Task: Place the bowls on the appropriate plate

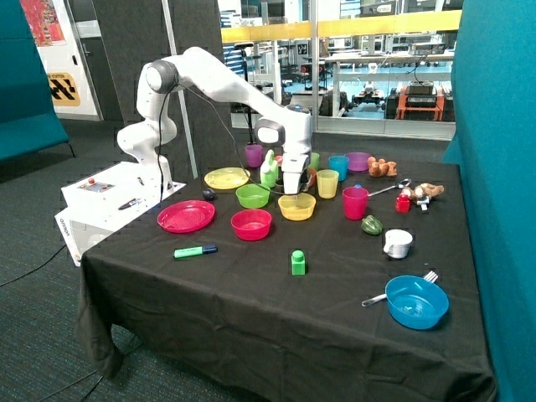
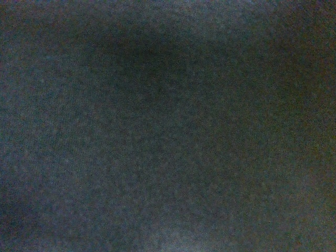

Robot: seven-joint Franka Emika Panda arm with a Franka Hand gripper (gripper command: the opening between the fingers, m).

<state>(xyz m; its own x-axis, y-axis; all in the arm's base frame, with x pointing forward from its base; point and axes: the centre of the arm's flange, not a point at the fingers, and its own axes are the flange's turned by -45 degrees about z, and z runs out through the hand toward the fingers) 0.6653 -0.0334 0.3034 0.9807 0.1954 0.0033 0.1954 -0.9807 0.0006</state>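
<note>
The small round yellow plastic bowl [image 1: 296, 206] sat on the black tablecloth [image 1: 276, 310], shallow and plain, with the red-pink plastic bowl [image 1: 251, 224] of like size just in front of it, nearer the table's front edge. Neither bowl lay on a plate: the flat red-pink plate [image 1: 186, 216] was beside the red-pink bowl, and the flat yellow plate [image 1: 227, 177] stood farther back, well apart from the yellow bowl.

A lime-green bowl [image 1: 252, 196] stood between the yellow plate and the yellow bowl. A yellow cup [image 1: 327, 183] and a pink cup [image 1: 355, 203] stood close by the yellow bowl on its other side, with more cups behind. A green marker pen [image 1: 195, 250] and a small green block [image 1: 298, 263] lay nearer the front, and a larger blue bowl [image 1: 416, 301] sat at the front corner with a fork against it.

The white arm reached over from its base at the table's left end, wrist pointing straight down, the gripper [image 1: 291, 189] at the back rim of the yellow bowl. Whether it was apart or together could not be told. The wrist view showed only dark, featureless cloth.
</note>
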